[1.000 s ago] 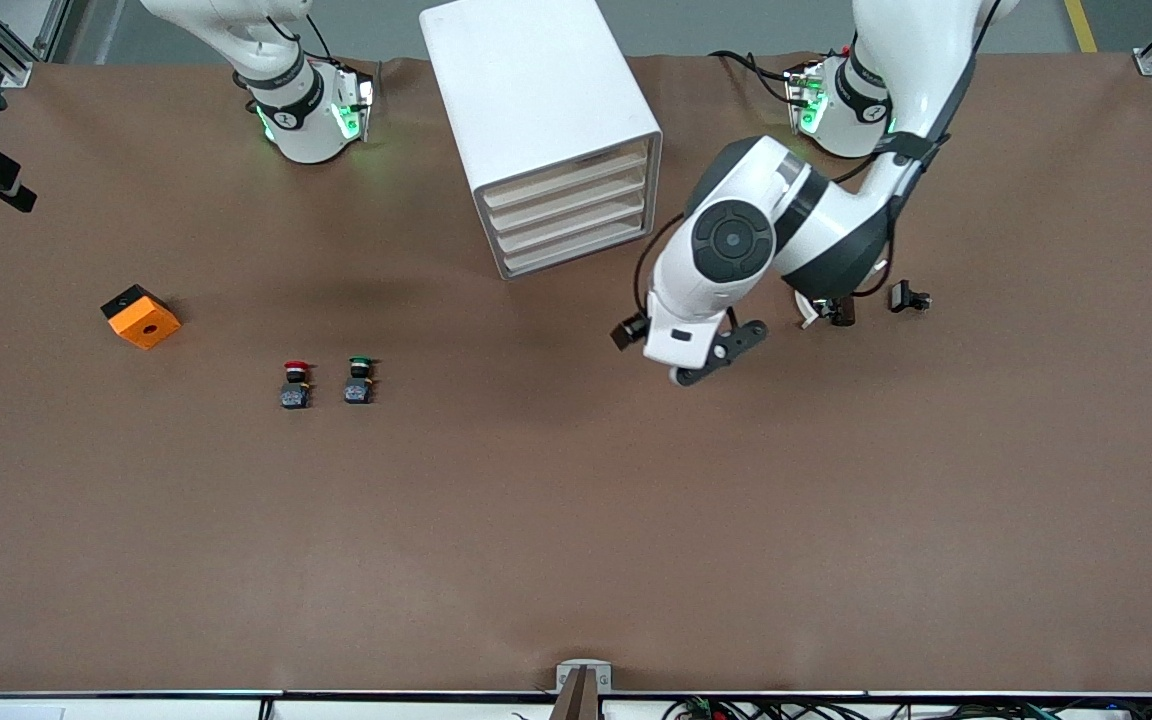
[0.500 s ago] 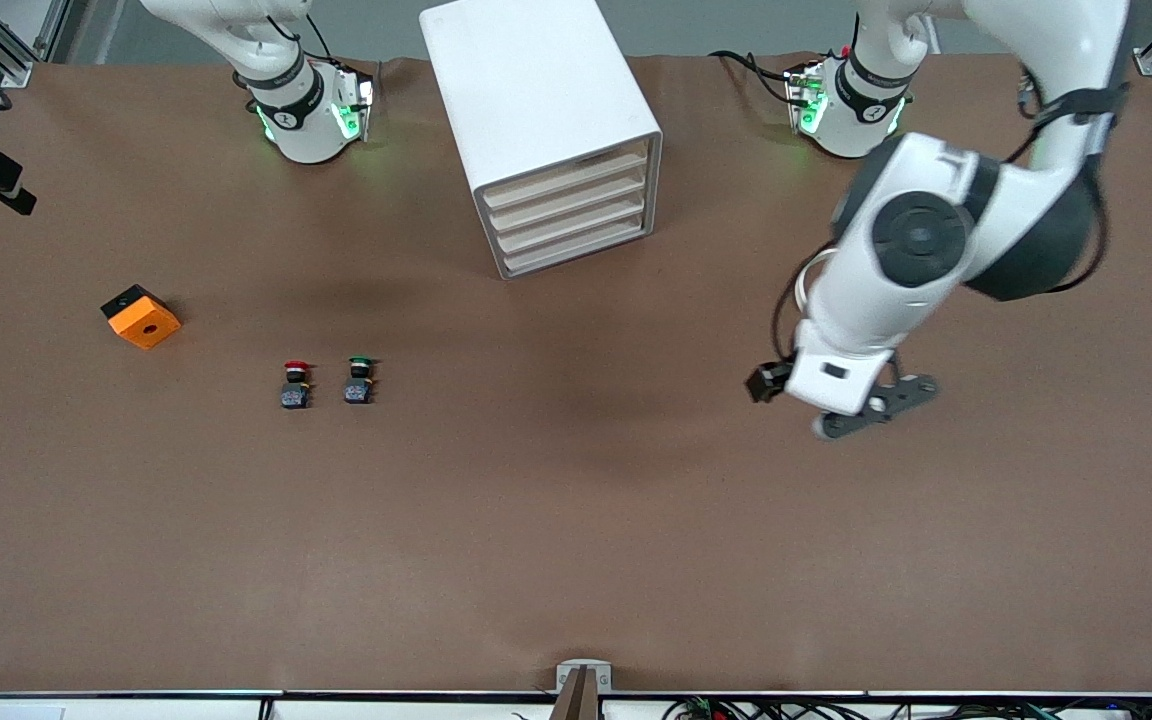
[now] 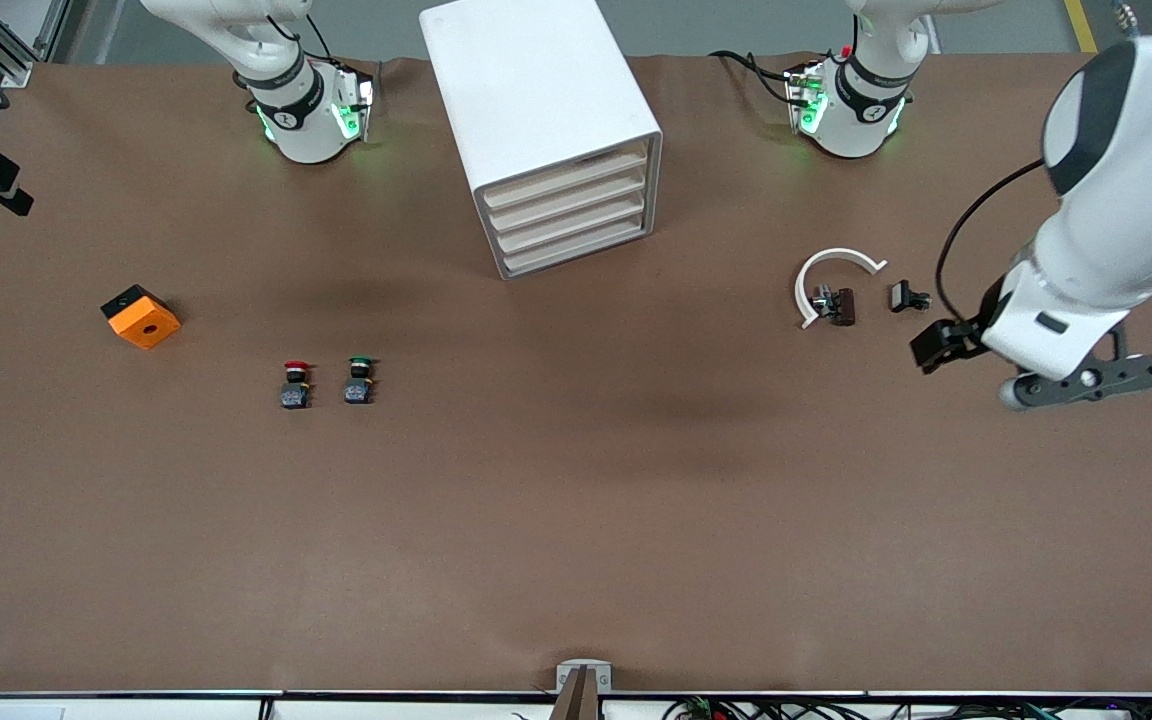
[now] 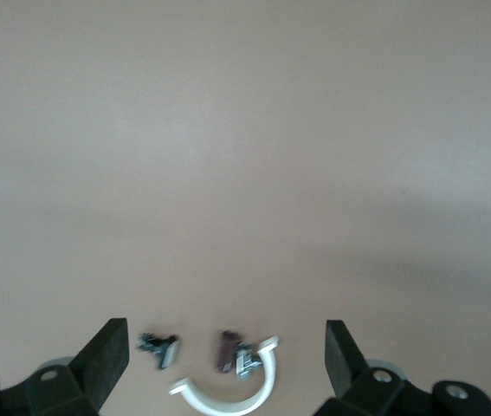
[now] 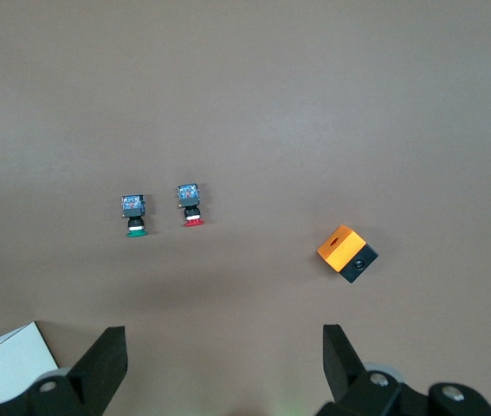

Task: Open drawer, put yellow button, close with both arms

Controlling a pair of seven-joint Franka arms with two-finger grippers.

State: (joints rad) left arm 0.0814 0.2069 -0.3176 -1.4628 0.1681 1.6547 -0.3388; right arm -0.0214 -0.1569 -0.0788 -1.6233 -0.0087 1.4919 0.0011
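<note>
- Four drawers sit shut in the cabinet [image 3: 546, 130]; the top drawer [image 3: 564, 176] is closed too.
- Left gripper [image 3: 1086, 383] hangs over bare table at the left arm's end, jaws wide, empty.
- Right gripper [image 5: 223, 368] waits up high, jaws wide, empty.
- Red button [image 3: 295, 384] and green button [image 3: 359, 380] stand side by side; I can't spot a yellow one.
- Orange block [image 3: 140, 316] lies toward the right arm's end.

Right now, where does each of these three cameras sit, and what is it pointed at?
Front view: high across the table, facing both arms' bases; shows the cabinet and the left claw open over bare table.
Left wrist view: on the left arm, looking down past its claw at a white ring.
Right wrist view: on the waiting right arm, looking down past its open claw at the red-capped button.
Shared: front and right wrist views both show the orange block.
</note>
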